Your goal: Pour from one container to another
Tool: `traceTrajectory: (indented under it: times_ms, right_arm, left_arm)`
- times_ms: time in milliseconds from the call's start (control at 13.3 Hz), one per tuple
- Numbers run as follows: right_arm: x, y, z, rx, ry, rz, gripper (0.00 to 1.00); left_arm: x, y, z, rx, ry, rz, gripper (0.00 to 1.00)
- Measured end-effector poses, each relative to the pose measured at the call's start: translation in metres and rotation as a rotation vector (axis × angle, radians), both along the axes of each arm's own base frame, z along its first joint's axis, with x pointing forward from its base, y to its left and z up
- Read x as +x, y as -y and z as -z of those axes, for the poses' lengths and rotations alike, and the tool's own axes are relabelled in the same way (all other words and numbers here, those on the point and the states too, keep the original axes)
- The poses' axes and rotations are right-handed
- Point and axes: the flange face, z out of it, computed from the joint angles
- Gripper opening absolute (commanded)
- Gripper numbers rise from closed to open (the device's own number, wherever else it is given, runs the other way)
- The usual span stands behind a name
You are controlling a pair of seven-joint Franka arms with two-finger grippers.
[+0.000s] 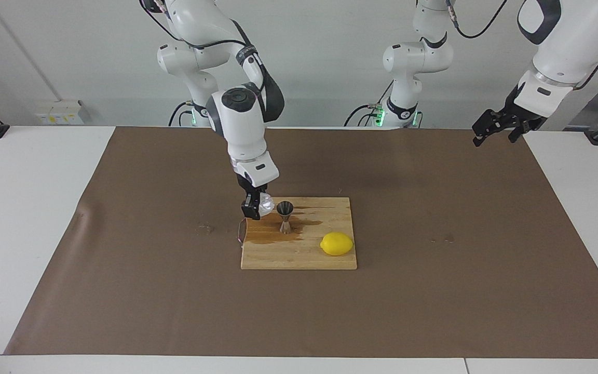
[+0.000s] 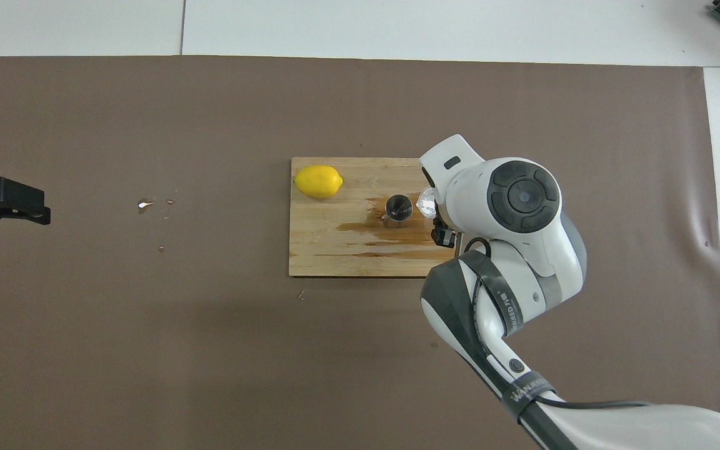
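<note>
right gripper [image 1: 256,206] has its fingers pinching the little ribbed cup [image 1: 266,205], tipped sideways just beside the steel jigger [image 1: 285,216] standing upright on the cutting board [image 1: 299,257], at the board's right-arm end, while the left gripper [image 1: 501,126] waits spread open, well apart

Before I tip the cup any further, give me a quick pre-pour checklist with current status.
1. Right hand shut on small translucent ribbed cup: ok.
2. Cup beside the rim of the steel hourglass jigger: ok; exactly over the mouth: cannot tell.
3. Jigger upright on wooden cutting board: ok.
4. Board dry: not ok, brown wet stain around jigger.
5. Yellow lemon apart from the jigger: ok.
6. Left hand waiting, open, at its table end: ok.
</note>
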Motion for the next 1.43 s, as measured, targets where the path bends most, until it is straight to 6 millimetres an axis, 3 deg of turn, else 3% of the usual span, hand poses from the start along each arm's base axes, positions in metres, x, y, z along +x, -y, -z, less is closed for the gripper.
traceTrajectory:
  times_ms: [451, 1428]
  right_arm:
    - [-0.005, -0.02, -0.01, -0.046, 0.043, 0.01, 0.22]
    - [-0.006, -0.022, -0.01, -0.061, 0.049, -0.001, 0.22]
  left_arm:
    - [0.0, 0.0, 0.0, 0.0, 0.0, 0.0, 1.0]
    - [0.0, 0.0, 0.0, 0.0, -0.001, 0.0, 1.0]
